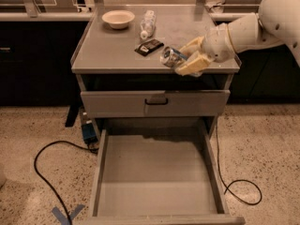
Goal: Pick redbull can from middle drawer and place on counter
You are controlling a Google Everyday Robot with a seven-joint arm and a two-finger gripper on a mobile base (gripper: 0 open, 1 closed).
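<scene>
My gripper (pixel 183 59) reaches in from the right and is shut on the redbull can (pixel 170 57), a small silver-and-blue can held on its side. It hangs just over the front right part of the counter (pixel 112 55), above the front edge. The can's end points left. Below, the middle drawer (pixel 157 172) is pulled out wide, with a bare flat grey floor and nothing in it.
On the counter stand a white bowl (pixel 118 18) at the back left, a clear plastic bottle (pixel 147 23) lying beside it and a flat black packet (pixel 148 47) just left of the can. The top drawer front (pixel 154 102) is shut. A black cable (pixel 47 172) loops on the floor.
</scene>
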